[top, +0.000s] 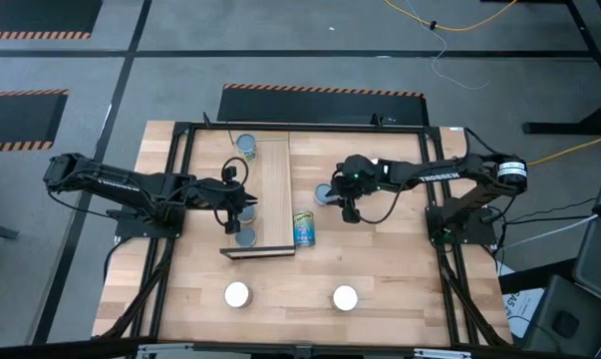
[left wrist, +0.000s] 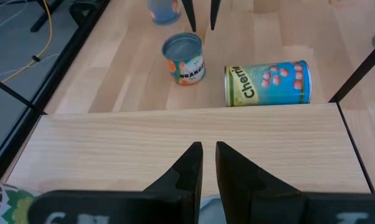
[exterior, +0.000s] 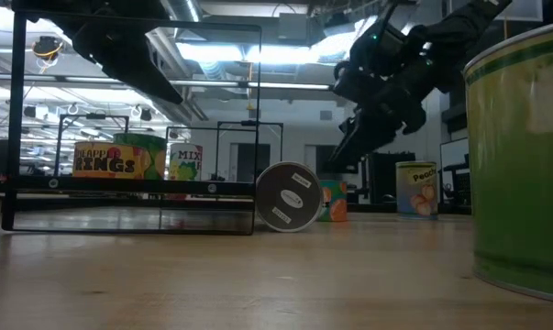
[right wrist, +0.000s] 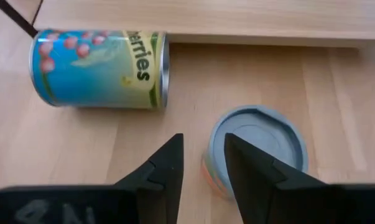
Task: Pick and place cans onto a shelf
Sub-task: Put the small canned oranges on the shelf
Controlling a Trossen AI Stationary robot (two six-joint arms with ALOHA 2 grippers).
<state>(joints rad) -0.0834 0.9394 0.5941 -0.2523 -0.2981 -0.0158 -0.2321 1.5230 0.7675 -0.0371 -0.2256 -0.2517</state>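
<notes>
Right gripper (right wrist: 203,163) is poised just above and beside the upright orange can (right wrist: 257,144), fingers spread a little and empty; the can's rim sits just off the fingertips, not between them. The step in hand is judged to be the grasp of this can. To do it well, the gripper should be shifted sideways so the can is centred between the fingers, the gap widened to clear the can's body, then lowered and closed on the side wall below the rim.

The cherries can (right wrist: 97,61) lies on its side close by, against the shelf (top: 273,189) edge; it could be nudged and rolled if the approach drifts that way.

Left gripper (left wrist: 208,163) hangs over the shelf, fingers nearly pressed together, nothing pinched. Three cans are seen along the shelf's left side in the high view, one (top: 246,145) at the far end. Two white-topped cans (top: 237,294) stand well apart on the near part of the table (top: 400,259).

Surface: light butcher-block wood inside a black frame. Beyond: grey floor with hazard striping, yellow cable, lab room with ceiling lights in the low view.
</notes>
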